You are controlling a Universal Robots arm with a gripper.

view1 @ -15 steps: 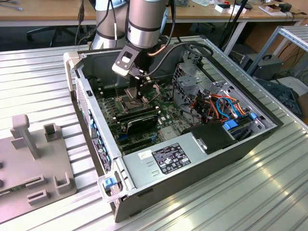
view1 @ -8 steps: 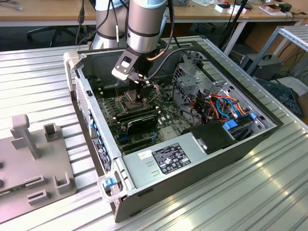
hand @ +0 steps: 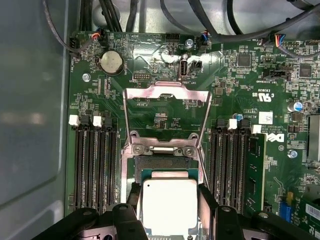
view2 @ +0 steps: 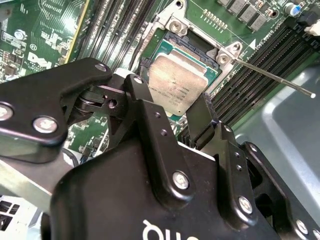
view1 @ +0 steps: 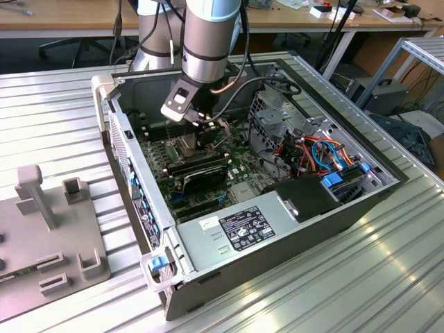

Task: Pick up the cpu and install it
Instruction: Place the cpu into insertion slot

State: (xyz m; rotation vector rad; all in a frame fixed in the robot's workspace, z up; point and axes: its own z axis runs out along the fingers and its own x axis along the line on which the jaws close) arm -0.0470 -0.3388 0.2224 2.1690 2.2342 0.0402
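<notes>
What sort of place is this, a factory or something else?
Most likely a robotics lab or workshop, not a factory line. An arm reaches into an open computer case on a ridged metal table, its gripper holding a cpu over the motherboard; desks stand behind.

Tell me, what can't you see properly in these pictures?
1. The cpu: its near edge sits behind the gripper in both wrist views.
2. The socket: the arm stands in front of it in the exterior view.
3. Whether the cpu lies flat in the socket: no view settles it.
</notes>
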